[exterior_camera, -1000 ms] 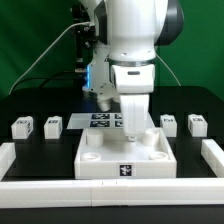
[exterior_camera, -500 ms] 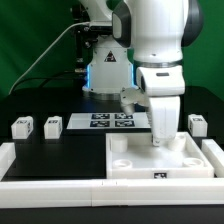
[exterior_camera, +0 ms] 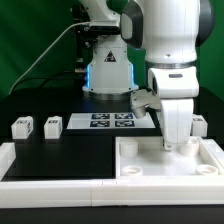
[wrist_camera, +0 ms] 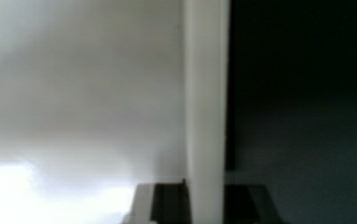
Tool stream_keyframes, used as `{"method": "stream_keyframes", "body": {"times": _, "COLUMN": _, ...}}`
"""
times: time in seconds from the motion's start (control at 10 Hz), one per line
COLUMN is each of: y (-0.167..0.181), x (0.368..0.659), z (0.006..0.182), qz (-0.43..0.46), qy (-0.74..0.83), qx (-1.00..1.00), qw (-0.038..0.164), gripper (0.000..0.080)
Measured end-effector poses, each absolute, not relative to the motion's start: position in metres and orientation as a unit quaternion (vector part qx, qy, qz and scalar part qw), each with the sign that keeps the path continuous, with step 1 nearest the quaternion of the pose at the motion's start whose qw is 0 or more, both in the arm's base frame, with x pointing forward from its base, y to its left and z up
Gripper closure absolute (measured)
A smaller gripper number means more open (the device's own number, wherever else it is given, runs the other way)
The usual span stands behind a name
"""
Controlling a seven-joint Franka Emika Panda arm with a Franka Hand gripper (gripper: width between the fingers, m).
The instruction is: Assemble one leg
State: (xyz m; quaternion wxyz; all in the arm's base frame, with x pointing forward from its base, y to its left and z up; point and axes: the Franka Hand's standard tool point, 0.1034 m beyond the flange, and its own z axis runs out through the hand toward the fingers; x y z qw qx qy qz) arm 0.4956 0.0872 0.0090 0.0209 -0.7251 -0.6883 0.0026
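Observation:
My gripper is shut on the far wall of the large white tabletop, which lies against the white rail at the exterior view's right front. In the wrist view the tabletop's wall runs straight between my dark fingers, with my gripper closed round it. Two white legs stand at the exterior view's left. Another leg shows partly behind my hand at the right. A fourth leg is hidden.
The marker board lies at the back middle of the black table. A low white rail runs along the front and up the left side. The arm's base stands behind the board.
My gripper has slid to the exterior view's right, dragging the tabletop with it from the front middle to the right front corner. The legs have not moved.

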Motion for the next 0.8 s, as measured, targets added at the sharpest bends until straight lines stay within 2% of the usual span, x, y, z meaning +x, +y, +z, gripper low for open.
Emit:
{"method": "stream_keyframes", "body": {"times": 0.2, "y": 0.0874, "x": 0.4932, "z": 0.0077, "qz": 0.002, "qy": -0.687, "qx": -0.727, "qw": 0.021, "gripper": 0.0734}}
{"method": "stream_keyframes", "body": {"times": 0.3, "y": 0.0873, "x": 0.4931, "z": 0.0079, "qz": 0.002, "qy": -0.686, "qx": -0.727, "qw": 0.021, "gripper": 0.0552}}
{"method": "stream_keyframes", "body": {"times": 0.4, "y": 0.0873, "x": 0.4931, "z": 0.0079, "qz": 0.002, "qy": -0.686, "qx": -0.727, "qw": 0.021, "gripper": 0.0416}}
{"method": "stream_keyframes", "body": {"times": 0.5, "y": 0.0873, "x": 0.4932, "z": 0.008, "qz": 0.002, "qy": -0.685, "qx": -0.728, "qw": 0.021, "gripper": 0.0416}}
{"method": "stream_keyframes", "body": {"times": 0.6, "y": 0.0873, "x": 0.4934, "z": 0.0083, "qz": 0.002, "qy": -0.683, "qx": -0.73, "qw": 0.021, "gripper": 0.0226}}
{"method": "stream_keyframes", "body": {"times": 0.7, "y": 0.0869, "x": 0.4934, "z": 0.0082, "qz": 0.002, "qy": -0.682, "qx": -0.731, "qw": 0.021, "gripper": 0.0172}}
{"method": "stream_keyframes", "body": {"times": 0.8, "y": 0.0861, "x": 0.4933, "z": 0.0081, "qz": 0.002, "qy": -0.682, "qx": -0.731, "qw": 0.021, "gripper": 0.0172}}
